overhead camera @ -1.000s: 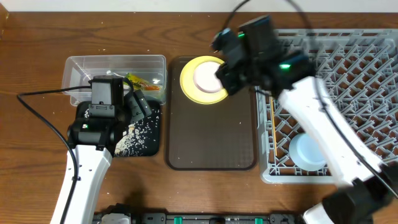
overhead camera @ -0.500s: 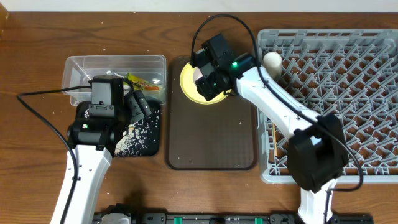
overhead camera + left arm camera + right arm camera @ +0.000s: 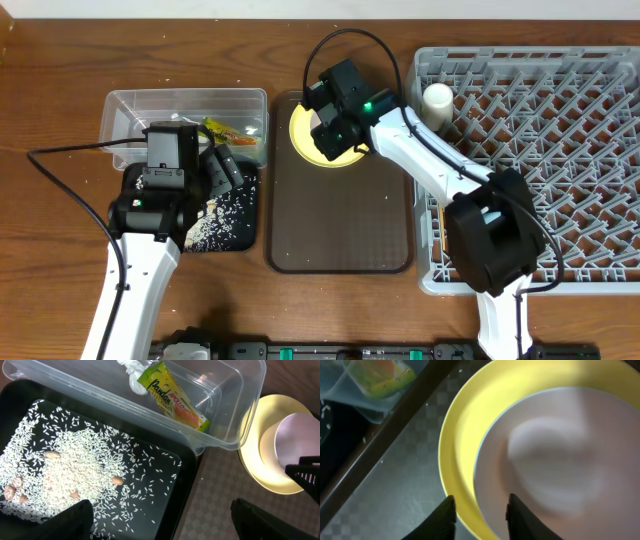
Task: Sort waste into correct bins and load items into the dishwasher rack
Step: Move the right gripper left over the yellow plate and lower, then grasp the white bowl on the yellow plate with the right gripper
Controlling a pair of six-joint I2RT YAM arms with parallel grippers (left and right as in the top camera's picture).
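Right wrist view: the right gripper (image 3: 480, 510) holds its fingers (image 3: 445, 520) narrowly parted astride the rim of the white-pink cup. One finger is outside over the brown tray (image 3: 385, 495), the other over the white-pink cup (image 3: 555, 455) standing on the plate. They do not pinch the rim yet. Left wrist view: the left gripper (image 3: 161, 510) gapes wide, empty, above the black tray (image 3: 187, 495) of rice grains (image 3: 60, 475). Beyond its fingers the clear tub (image 3: 245, 405) holds the snack wrapper (image 3: 172, 397) and paper wad (image 3: 131, 372).
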